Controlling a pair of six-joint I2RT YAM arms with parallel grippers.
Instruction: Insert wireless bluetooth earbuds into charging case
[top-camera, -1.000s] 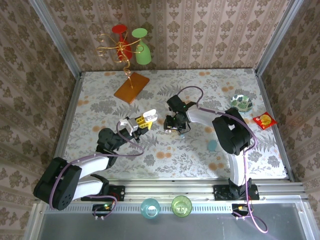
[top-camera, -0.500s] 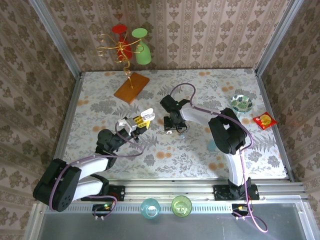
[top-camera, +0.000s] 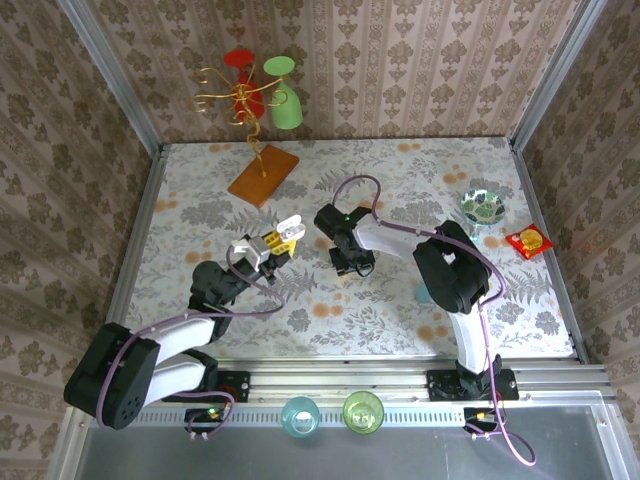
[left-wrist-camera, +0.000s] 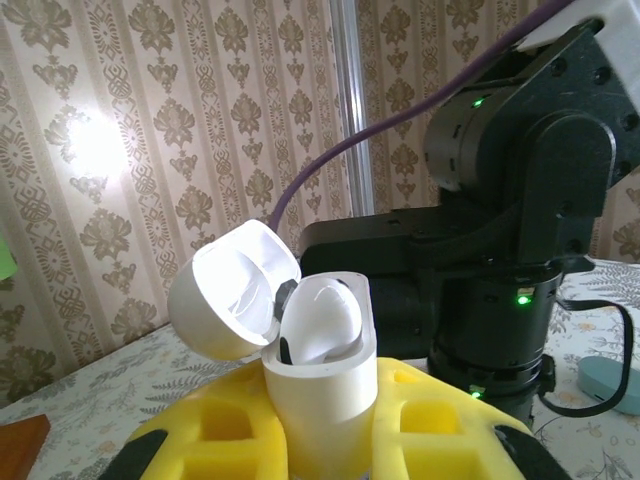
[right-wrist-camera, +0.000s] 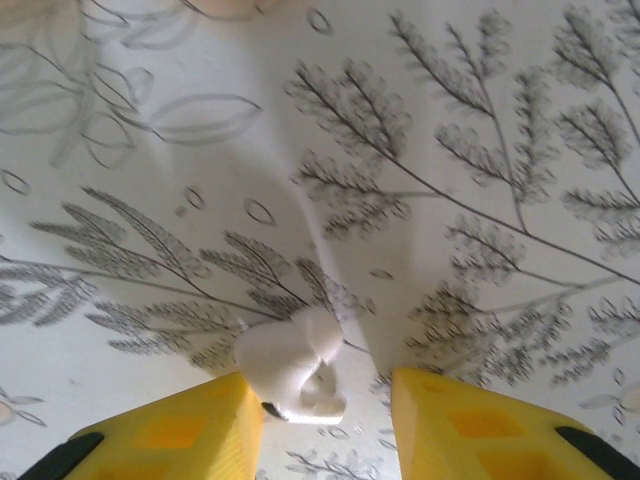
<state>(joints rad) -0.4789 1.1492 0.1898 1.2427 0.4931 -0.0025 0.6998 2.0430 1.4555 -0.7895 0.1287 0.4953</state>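
1. Charging case, white and upright, sits pinched between the yellow fingers of the left gripper, held up off the table left of centre.
2. Its lid is swung open and tips off to one side. The hollow under it shows glossy white, and an earbud sits inside.
3. The right gripper points straight down at the flowered tablecloth near the middle of the table, just to the right of the left gripper, with its two pads spread apart.
4. A small white earbud lies on the cloth between those pads. It is right up against one of them and clear of the other, so it is not pinched.
5. A pale blue case lies closed on the cloth beside the right arm.
6. Further off there is a wire stand at the far left carrying a red glass and a green glass, and a patterned bowl with a red packet sits near the right edge.
7. Two cups stand on the near rail between the arm bases.
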